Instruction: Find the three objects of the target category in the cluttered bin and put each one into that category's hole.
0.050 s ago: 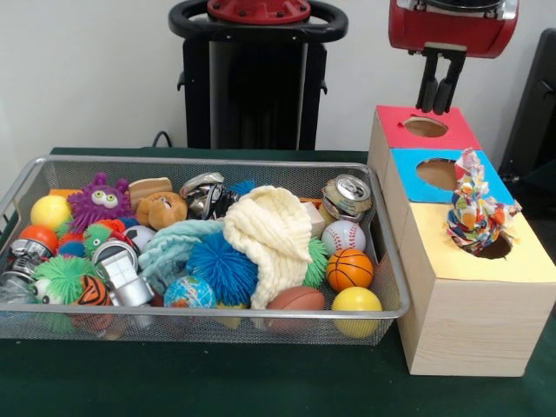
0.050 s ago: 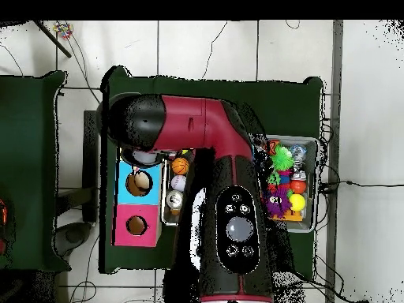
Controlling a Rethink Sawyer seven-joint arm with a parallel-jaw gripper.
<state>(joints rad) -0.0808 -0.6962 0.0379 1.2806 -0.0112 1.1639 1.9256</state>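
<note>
At the left of the front view a silver wire-mesh bin [image 1: 26, 187] sits on the green tabletop [image 1: 217, 382], packed so full that most items cover one another. In its upper left corner a yellow ball [image 1: 50, 211] lies beside a purple spiky toy with googly eyes [image 1: 98, 201]; below them a green spiky ball [image 1: 62, 274] and crushed silver cans [image 1: 122, 274] are partly hidden behind the mesh rim. Toward the middle, a blue spiky ball [image 1: 221, 265] sits beside a cream knitted cloth [image 1: 271, 234] that drapes over whatever lies beneath it (nothing of that can be made out). Further right are a dented can with a pull-tab top [image 1: 347, 196], a white baseball [image 1: 343, 236], a small orange basketball [image 1: 350, 269], a brown football [image 1: 295, 300] and another yellow ball [image 1: 357, 302] at the lower right corner.

Right of the bin stands a pale wooden box [image 1: 469, 326] with three holes, its top red, blue and yellow. A multicoloured rag toy [image 1: 473, 213] stands stuffed into the yellow section's hole [image 1: 497, 249], hiding most of it.

At the upper right the black gripper [image 1: 440, 97] hangs from the red arm above the box, its fingers close together and empty.

In the overhead view the arm [image 2: 229, 197] blankets the bin's middle, leaving only the ends visible.
</note>
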